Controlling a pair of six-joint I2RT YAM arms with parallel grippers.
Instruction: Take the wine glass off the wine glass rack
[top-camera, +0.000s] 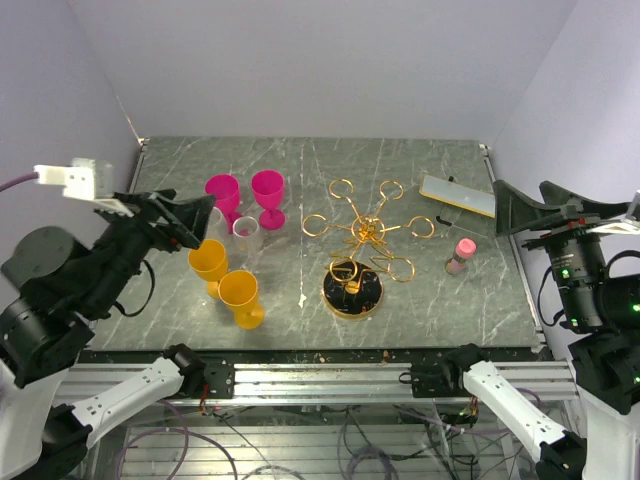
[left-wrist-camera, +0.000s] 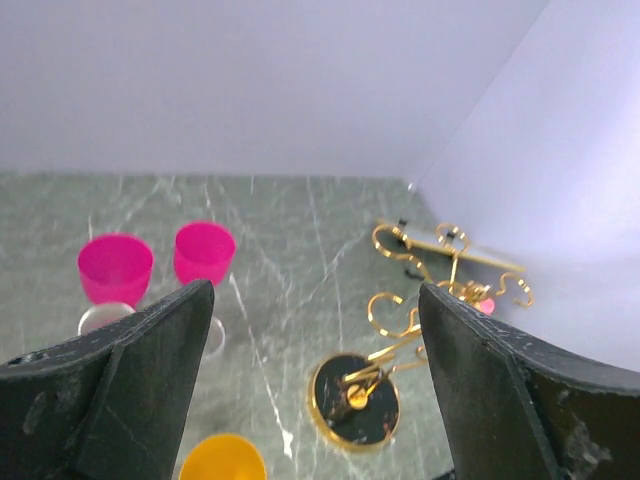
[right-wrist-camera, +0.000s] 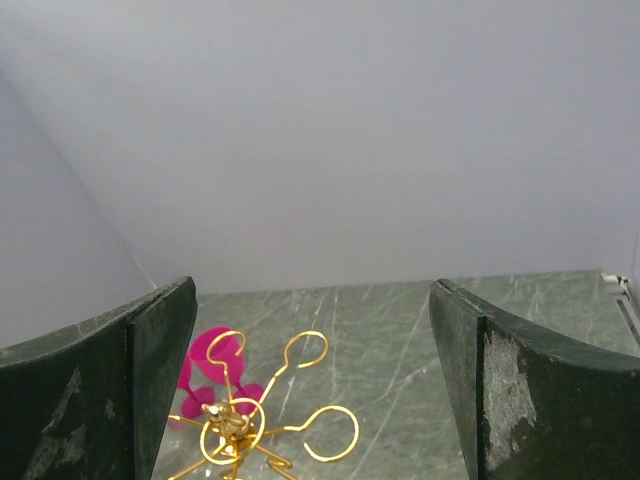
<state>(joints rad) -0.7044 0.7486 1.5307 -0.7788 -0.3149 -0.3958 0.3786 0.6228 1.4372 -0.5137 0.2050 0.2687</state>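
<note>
The gold wire wine glass rack (top-camera: 365, 235) stands mid-table on its round dark base (top-camera: 353, 290); every loop arm that shows is bare. Left of it, wine glasses stand upright on the table: two magenta (top-camera: 268, 190), two clear (top-camera: 246, 232) and two orange (top-camera: 240, 293). My left gripper (top-camera: 205, 222) hovers open just left of the clear glasses, holding nothing. In the left wrist view its fingers (left-wrist-camera: 160, 340) frame the rack base (left-wrist-camera: 354, 402). My right gripper (top-camera: 500, 208) hangs open and empty at the table's right edge, above the rack (right-wrist-camera: 235, 425) in its wrist view.
A flat cream rectangular object (top-camera: 457, 194) lies at the back right. A small pink bottle (top-camera: 461, 255) stands right of the rack. Walls close in the table at the back and on both sides.
</note>
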